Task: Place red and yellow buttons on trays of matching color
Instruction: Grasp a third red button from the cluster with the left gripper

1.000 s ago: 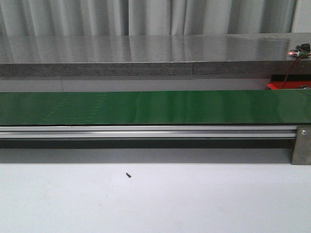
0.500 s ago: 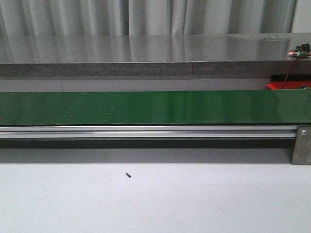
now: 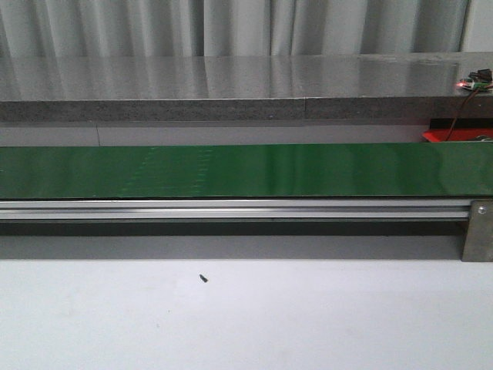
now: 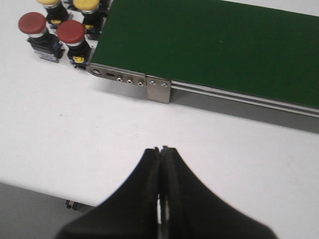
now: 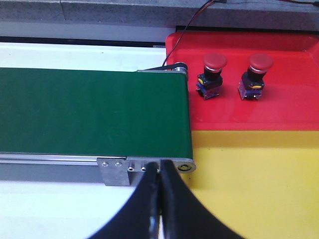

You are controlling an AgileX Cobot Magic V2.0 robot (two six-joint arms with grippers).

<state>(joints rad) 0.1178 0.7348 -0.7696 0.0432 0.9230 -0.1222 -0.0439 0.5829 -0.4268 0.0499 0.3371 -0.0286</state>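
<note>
green belt (image 3: 246, 171) bare, 2 red buttons (image 5: 213, 75) on red tray (image 5: 279, 107)

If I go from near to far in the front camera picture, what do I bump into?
White table with a tiny dark speck → silver rail → green conveyor belt → grey stone counter → curtain.

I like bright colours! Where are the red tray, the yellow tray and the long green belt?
flat red plastic tray (image 5: 294, 107): right wrist view, floor.
flat yellow plastic tray (image 5: 259, 179): right wrist view, bare floor.
long green conveyor belt (image 5: 89, 112): right wrist view, top surface.
</note>
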